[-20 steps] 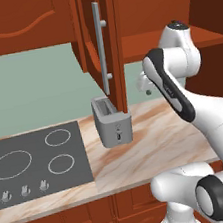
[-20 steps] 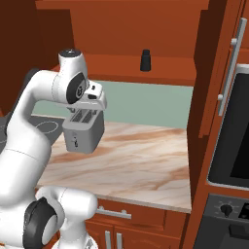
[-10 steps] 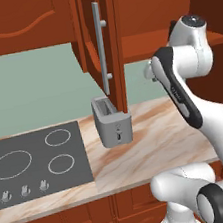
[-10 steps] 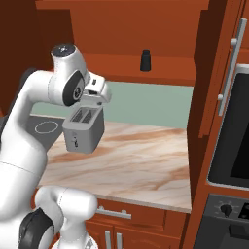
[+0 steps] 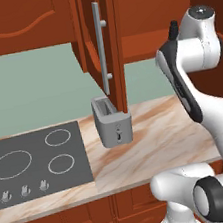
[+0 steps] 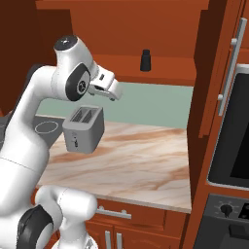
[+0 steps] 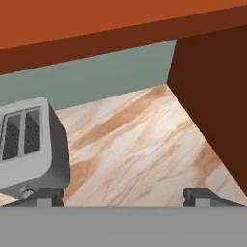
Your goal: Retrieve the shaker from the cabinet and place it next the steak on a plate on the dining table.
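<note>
Arm risen; gripper (image 7: 123, 195) wide open, empty.

1. I can read no text, label, brand, number or sign in any view.
2. The small knobs along the front edge of the flat black cooktop (image 5: 38, 167), lower left of the left base view, show no legible markings.
3. The dark oven control panel (image 6: 228, 214), lower right of the right base view, is too blurred to read.
</note>
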